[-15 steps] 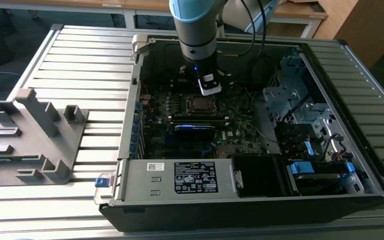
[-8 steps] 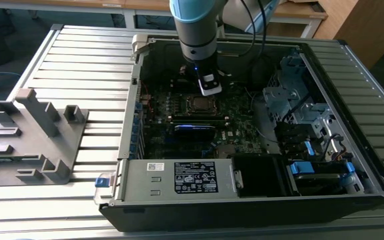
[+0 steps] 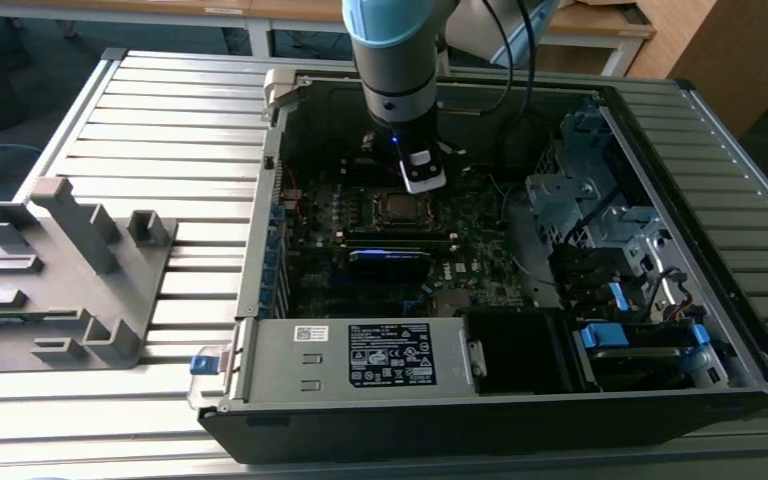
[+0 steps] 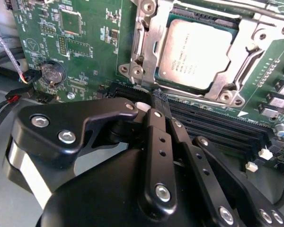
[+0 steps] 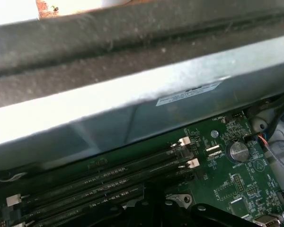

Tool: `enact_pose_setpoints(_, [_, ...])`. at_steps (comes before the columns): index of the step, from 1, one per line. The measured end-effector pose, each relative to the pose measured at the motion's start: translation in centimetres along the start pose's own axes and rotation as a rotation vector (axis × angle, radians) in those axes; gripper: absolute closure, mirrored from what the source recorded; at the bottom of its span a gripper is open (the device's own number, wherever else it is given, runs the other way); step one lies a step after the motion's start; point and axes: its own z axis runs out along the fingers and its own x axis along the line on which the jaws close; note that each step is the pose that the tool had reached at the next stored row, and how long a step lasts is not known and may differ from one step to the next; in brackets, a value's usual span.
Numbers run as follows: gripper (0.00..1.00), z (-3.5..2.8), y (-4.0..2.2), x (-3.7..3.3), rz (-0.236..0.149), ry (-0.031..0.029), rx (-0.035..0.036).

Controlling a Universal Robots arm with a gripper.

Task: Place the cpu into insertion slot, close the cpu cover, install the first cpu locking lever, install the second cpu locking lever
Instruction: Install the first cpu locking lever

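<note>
Inside computer case (image 3: 518, 430), cpu (image 4: 196, 54) sitting in insertion slot (image 3: 398, 207), cpu cover (image 4: 252, 45) lying flat around it. End effector (image 4: 157, 105) hovering just beside, over memory slots (image 4: 217, 125), 2 fingers (image 4: 156, 142) pressed together, holding nothing. Likely lever stage: pushing straight down, keeping off those slots.

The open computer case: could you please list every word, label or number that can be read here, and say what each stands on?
Nothing here reads reliably.
The cpu: faint lines of print in the second wrist view, too small to read.
White label on the metal housing, exterior view: too small.
Sticker on the case wall, first wrist view: blurred.
Motherboard lettering: too small.
</note>
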Motion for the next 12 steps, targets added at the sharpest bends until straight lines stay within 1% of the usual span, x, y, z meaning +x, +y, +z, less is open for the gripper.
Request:
enact_pose_setpoints(4, [0.89,0.01,-0.07,-0.03,0.0,-0.0007,0.0027])
enact_pose_setpoints(8, [0.89,0.13,-0.15,-0.02,-0.001,-0.0008,0.0032])
enact_pose_setpoints(9, [0.89,0.23,-0.16,-0.02,-0.001,-0.0015,0.0014])
enact_pose_setpoints(12, [0.89,0.23,-0.18,-0.02,-0.001,-0.0012,0.0024])
